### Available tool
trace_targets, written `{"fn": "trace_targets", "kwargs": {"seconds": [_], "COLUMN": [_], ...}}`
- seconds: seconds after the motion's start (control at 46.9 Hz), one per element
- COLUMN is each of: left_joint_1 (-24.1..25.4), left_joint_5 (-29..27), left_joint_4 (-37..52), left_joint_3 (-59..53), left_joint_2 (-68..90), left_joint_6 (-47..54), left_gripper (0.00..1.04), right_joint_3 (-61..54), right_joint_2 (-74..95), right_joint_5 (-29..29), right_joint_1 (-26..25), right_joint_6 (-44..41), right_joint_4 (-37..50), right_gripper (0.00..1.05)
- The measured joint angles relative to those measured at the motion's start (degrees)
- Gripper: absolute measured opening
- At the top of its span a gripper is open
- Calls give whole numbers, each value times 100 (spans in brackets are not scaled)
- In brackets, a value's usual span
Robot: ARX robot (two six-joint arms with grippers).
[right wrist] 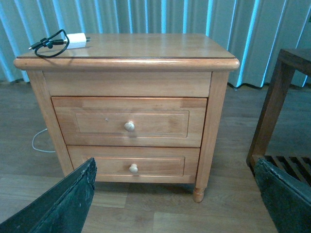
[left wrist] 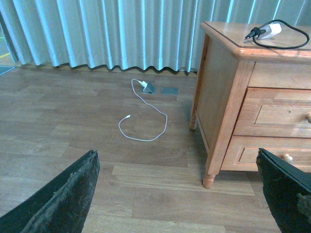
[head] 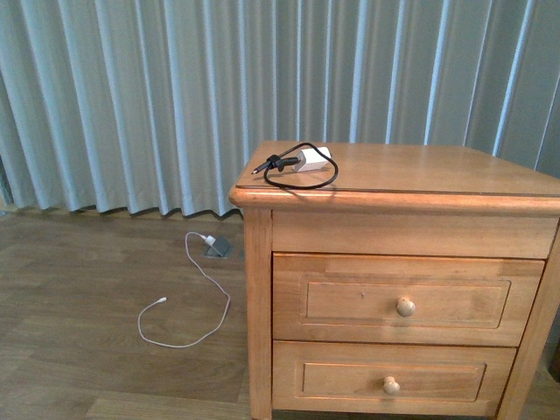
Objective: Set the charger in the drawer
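Observation:
The charger (head: 313, 160), a small white block with a looped black cable, lies on the left front corner of the wooden nightstand's top (head: 420, 171); it also shows as the charger (left wrist: 270, 31) and the charger (right wrist: 77, 39) in the wrist views. The drawer (head: 405, 297), the upper one with a round pale knob (head: 404, 306), is closed; it appears again as the drawer (right wrist: 129, 121). My left gripper (left wrist: 180, 194) hangs open over the floor, left of the nightstand. My right gripper (right wrist: 177, 194) is open, low in front of the nightstand, holding nothing. Neither arm shows in the front view.
A shorter lower drawer (head: 391, 378) sits closed beneath. A thin white cable (head: 188, 302) with a white plug lies on the wood floor left of the nightstand. Curtains (head: 175, 96) hang behind. A dark wooden table frame (right wrist: 282, 107) stands right of the nightstand.

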Motion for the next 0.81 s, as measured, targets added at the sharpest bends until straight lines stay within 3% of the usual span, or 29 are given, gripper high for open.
{"fn": "trace_targets", "kwargs": {"seconds": [0.426, 0.49, 0.533, 0.597, 0.81], "left_joint_1": [0, 0, 0, 0, 0], "left_joint_5": [0, 0, 2, 4, 2], "left_joint_4": [0, 0, 0, 0, 0], "left_joint_3": [0, 0, 0, 0, 0], "left_joint_2": [0, 0, 0, 0, 0], "left_joint_6": [0, 0, 0, 0, 0], "left_gripper": [99, 99, 99, 99, 99], "right_joint_3": [0, 125, 234, 431, 1314], "right_joint_2": [2, 407, 968, 1976, 5744], "right_joint_5": [-2, -846, -1222, -1335, -603], "right_joint_1": [0, -201, -225, -90, 728], "right_joint_6": [-2, -282, -396, -472, -654], "right_joint_4": [-2, -144, 125, 778, 3519], "right_gripper": [96, 96, 96, 96, 96]}}
